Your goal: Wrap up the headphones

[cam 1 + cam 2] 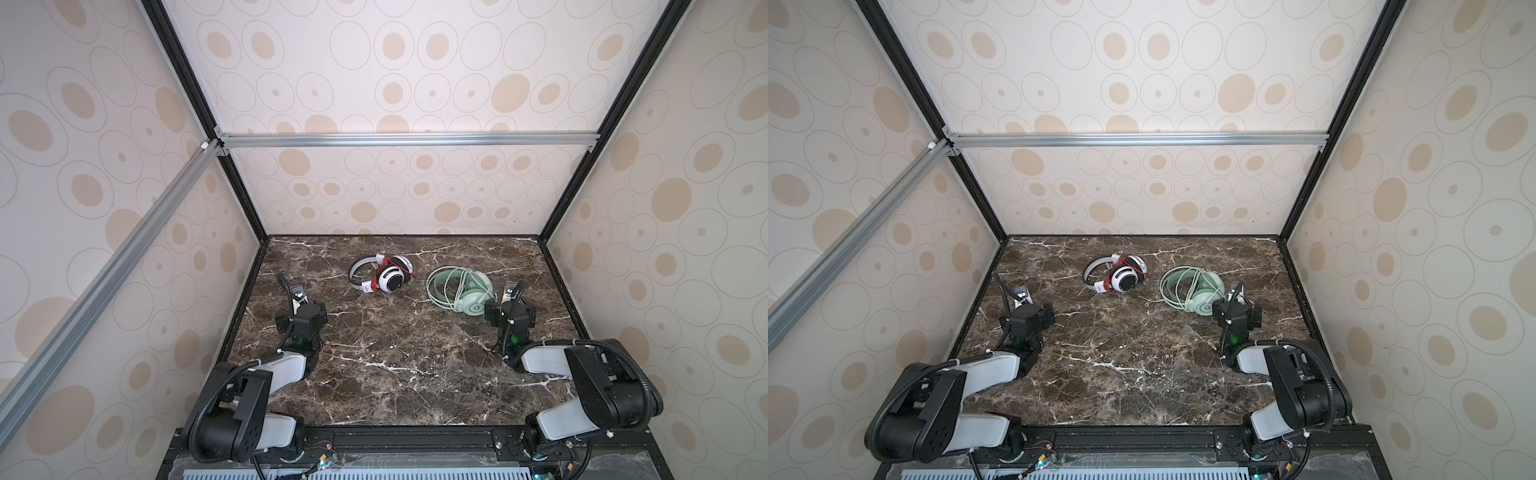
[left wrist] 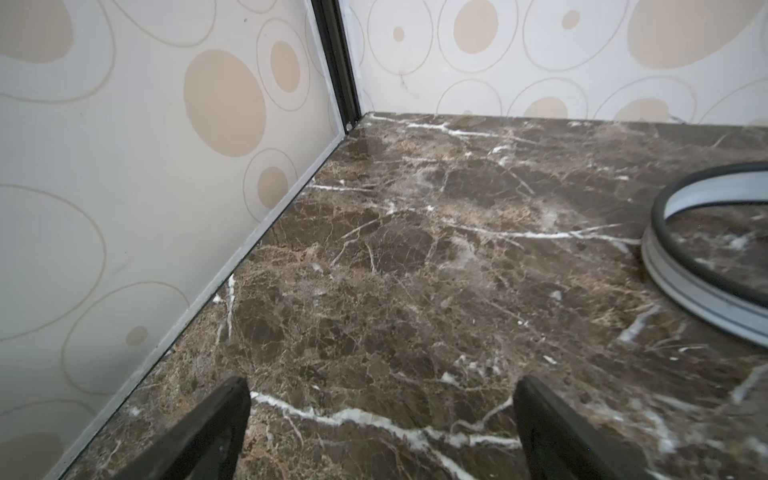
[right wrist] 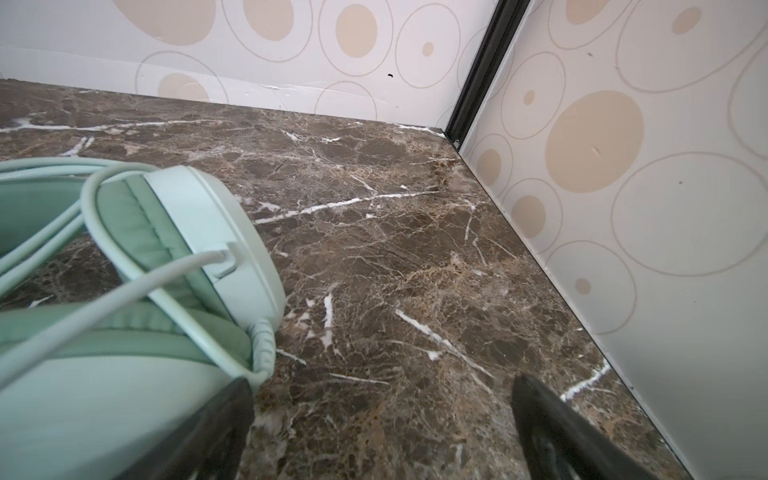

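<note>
A dark brown marble-patterned surface (image 1: 395, 353) with white veins fills the floor of the booth. Cream wall panels (image 1: 415, 187) printed with beige ovals and thin rings enclose it on three sides. Black corner posts (image 1: 232, 183) join the panels. A silver rail (image 1: 407, 139) crosses the back wall, and another (image 1: 104, 266) slants along the left wall. A pale slotted grille (image 1: 353, 473) lies at the near edge.

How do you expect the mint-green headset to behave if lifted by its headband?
The mint-green headset probably lifts as one stiff piece and looks smooth, perhaps slippery. Its pale cord, looped loosely over it, would likely dangle.
</note>
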Controlling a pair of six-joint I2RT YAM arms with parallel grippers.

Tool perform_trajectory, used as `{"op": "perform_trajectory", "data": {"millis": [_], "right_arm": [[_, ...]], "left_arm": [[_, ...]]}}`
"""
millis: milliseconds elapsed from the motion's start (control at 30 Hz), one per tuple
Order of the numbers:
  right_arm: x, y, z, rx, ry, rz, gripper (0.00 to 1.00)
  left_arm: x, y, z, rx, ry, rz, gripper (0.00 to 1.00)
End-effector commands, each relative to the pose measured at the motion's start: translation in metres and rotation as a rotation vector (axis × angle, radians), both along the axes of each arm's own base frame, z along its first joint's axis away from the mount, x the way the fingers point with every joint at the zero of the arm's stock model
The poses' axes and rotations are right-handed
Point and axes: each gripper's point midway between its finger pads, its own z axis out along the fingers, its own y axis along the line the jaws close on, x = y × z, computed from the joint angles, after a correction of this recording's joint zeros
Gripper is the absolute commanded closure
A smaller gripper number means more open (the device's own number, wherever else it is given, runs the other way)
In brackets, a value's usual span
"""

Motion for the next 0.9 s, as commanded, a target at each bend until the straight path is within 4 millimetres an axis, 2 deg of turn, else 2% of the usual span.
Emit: {"op": "perform_trajectory", "data": {"millis": [0,100,133,300,367,400,433,500,867], "right_arm": [[0.005,0.003,0.009,0.034,-0.043,0.041,0.0],[0.009,-0.002,0.003,0.066,-0.022,0.039,0.0],[0.011,-0.003,0.001,0.072,-0.004,0.039,0.0],[0.016,-0.004,-0.004,0.111,0.027,0.058,0.0],[0.015,-0.001,-0.008,0.111,0.003,0.088,0.0],[0.017,-0.001,-0.007,0.103,-0.028,0.092,0.0],[0.016,-0.001,-0.011,0.108,-0.008,0.092,0.0],[0.015,-0.002,-0.012,0.128,0.024,0.09,0.0],[0.016,-0.003,-0.011,0.125,0.016,0.088,0.0]], "left_arm": [[0.007,0.009,0.04,0.05,-0.213,0.025,0.02],[0.005,0.01,0.045,0.082,-0.267,0.007,0.02],[0.006,0.008,0.039,0.067,-0.265,-0.02,0.02],[0.014,-0.001,0.036,0.051,-0.268,-0.115,0.02],[0.017,-0.005,0.025,0.016,-0.259,-0.191,0.02],[0.017,-0.004,0.03,0.028,-0.287,-0.19,0.02],[0.018,-0.005,0.022,0.004,-0.241,-0.197,0.02],[0.017,-0.004,0.028,0.018,-0.277,-0.196,0.02],[0.016,-0.005,0.028,0.019,-0.276,-0.198,0.02]]}}
